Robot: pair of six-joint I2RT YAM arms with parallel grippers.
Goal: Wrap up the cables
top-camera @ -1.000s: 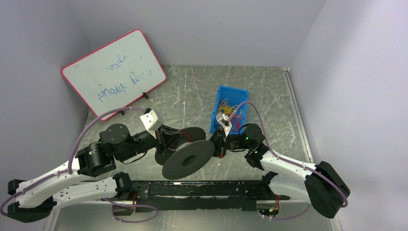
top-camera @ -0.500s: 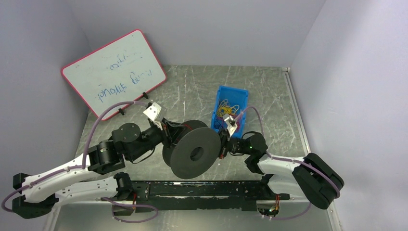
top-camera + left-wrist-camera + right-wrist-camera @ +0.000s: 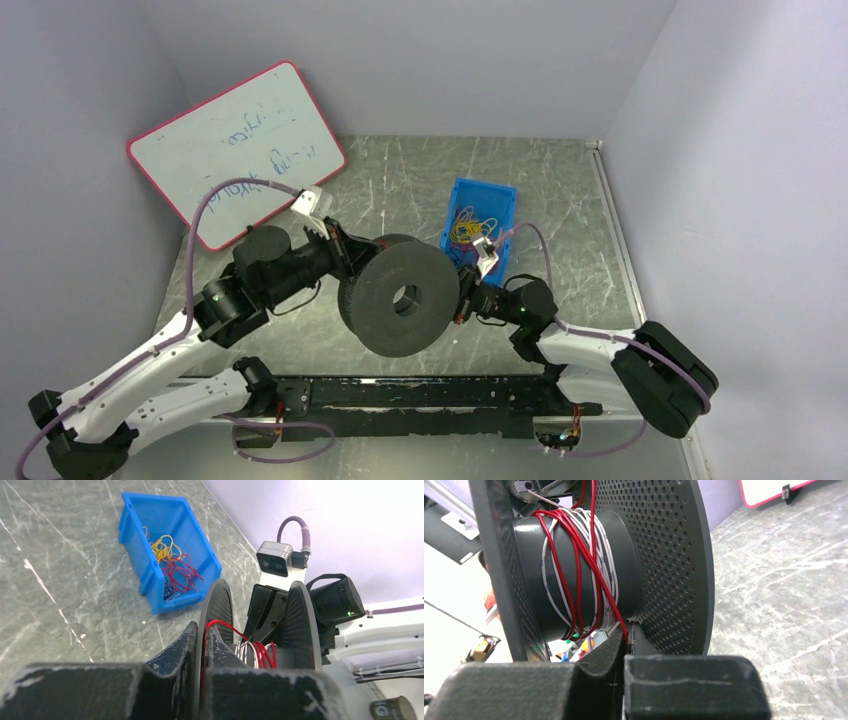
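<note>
From above, a black spool [image 3: 405, 298] is held up on edge in the air over the middle of the table [image 3: 400, 170], one round flange facing the camera. The left gripper [image 3: 347, 262] is at its far-left side and the right gripper [image 3: 462, 300] at its right. From up there, neither grip nor the windings on the core can be made out. The left wrist view shows the left pincer clenched on the thin rim of one flange, with the red wire [image 3: 262, 652] arching from beside those fingers over to the core. The right wrist view is closest. There the red wire lies in several slanting turns round the core, over turns of white wire [image 3: 610, 575], and one strand drops straight into the seam of the right pincer, which is pinched tight on it. Just right of the spool and farther back sits a blue bin [image 3: 503, 196] holding a tangle of yellow, red and blue wires [image 3: 466, 228]. A whiteboard [image 3: 235, 150] leans at the far left.
</note>
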